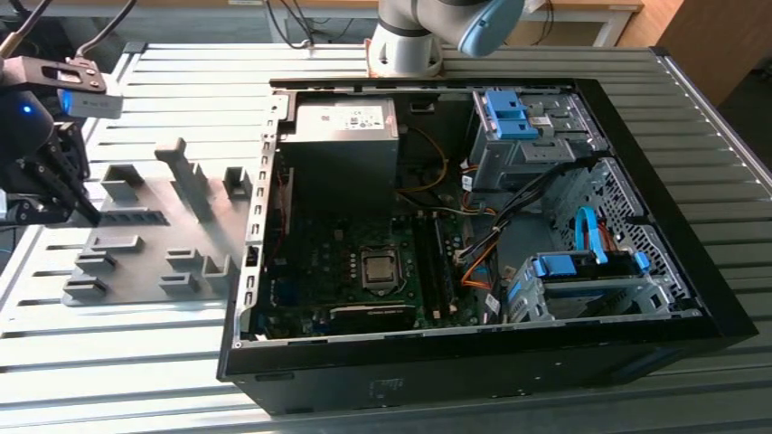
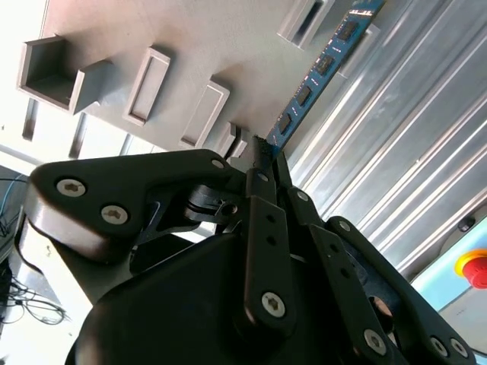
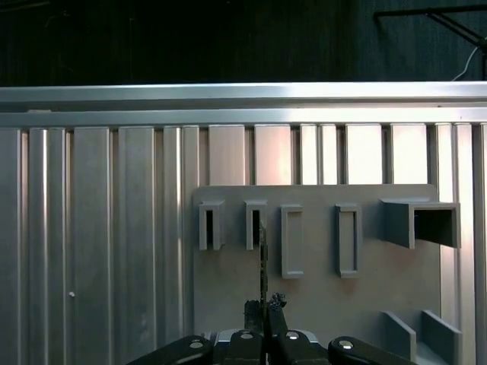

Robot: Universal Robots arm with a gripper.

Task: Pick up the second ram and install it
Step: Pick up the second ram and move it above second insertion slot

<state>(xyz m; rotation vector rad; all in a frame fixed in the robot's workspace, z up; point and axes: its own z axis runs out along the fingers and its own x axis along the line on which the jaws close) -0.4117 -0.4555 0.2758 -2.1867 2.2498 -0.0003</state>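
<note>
Gripper (image 2: 262,156) is clamped narrow on the second ram (image 2: 323,65), with the fingers pinching one short end. The stick runs straight out from the fingertips, away from the wrist. Blue board, row of black chips facing the second wrist view.

In the first wrist view the gripper (image 3: 265,308) shows the same hold, and the second ram (image 3: 264,266) is edge-on, a thin dark line. Its far end overlaps one narrow slot (image 3: 255,224) of the grey holder (image 3: 319,304). Can't tell whether the tip sits in that slot or is clear of it.

Beyond the stick are more holder pockets (image 2: 148,87), then the ribbed metal table (image 3: 99,228).

In the exterior view the gripper (image 1: 72,203) is at the view's far left, by the holder's (image 1: 151,271) left edge. The open PC case (image 1: 483,353) is well apart to the view's right, with the motherboard (image 1: 314,262) lying flat inside.
</note>
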